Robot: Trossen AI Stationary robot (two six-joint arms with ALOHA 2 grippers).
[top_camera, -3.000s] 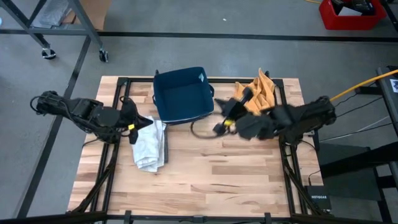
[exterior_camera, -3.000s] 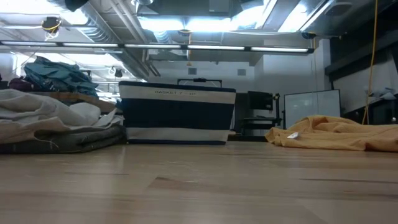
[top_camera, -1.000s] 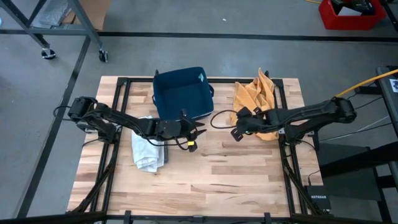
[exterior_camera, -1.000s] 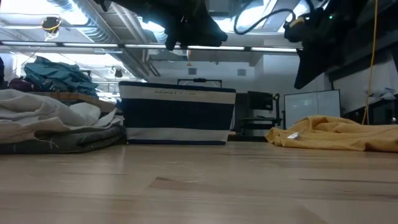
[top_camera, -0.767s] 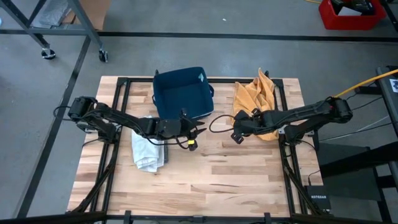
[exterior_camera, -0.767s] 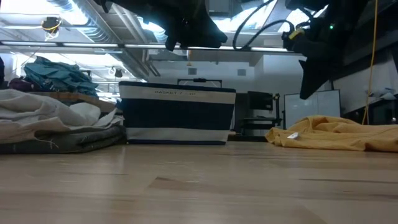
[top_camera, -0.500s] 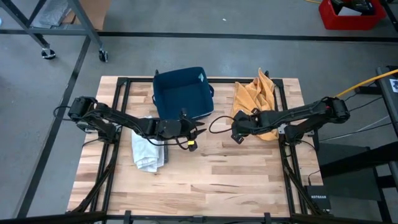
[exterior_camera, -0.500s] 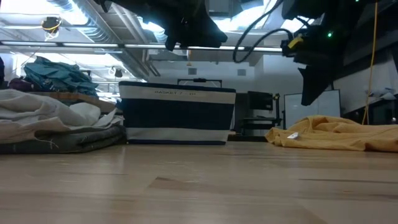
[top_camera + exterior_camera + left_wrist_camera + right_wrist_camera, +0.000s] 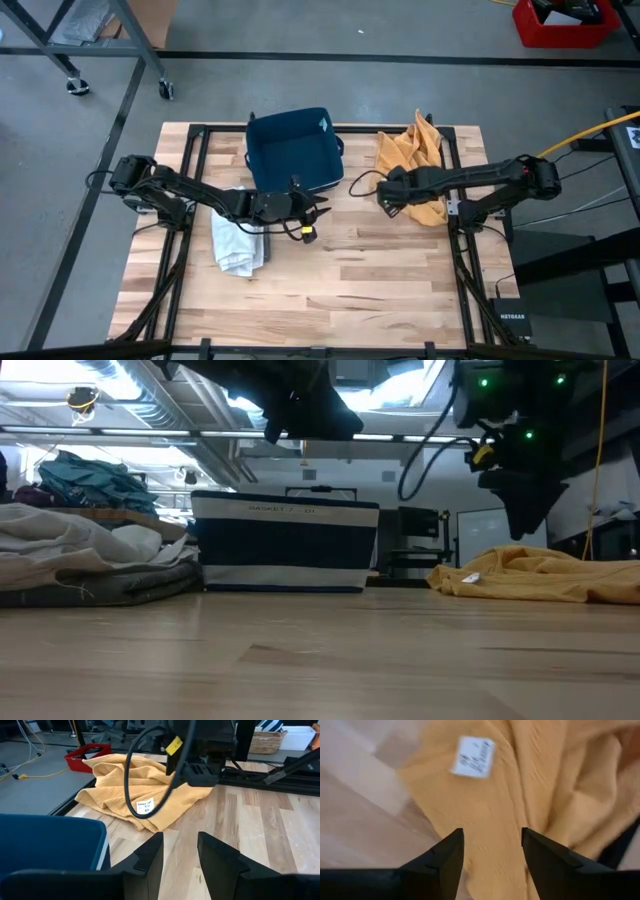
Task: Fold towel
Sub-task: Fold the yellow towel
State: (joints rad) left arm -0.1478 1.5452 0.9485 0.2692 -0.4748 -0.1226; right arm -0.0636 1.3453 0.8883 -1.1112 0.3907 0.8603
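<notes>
Now right claw open over yellow towel, frame right; left claw open, mid-counter.

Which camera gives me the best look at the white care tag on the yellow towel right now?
The right wrist view: the white tag shows clearly on the yellow towel, just beyond the open right gripper. The left wrist view shows it smaller, partly behind a cable. The low view shows only a speck; the high view shows none.
</notes>
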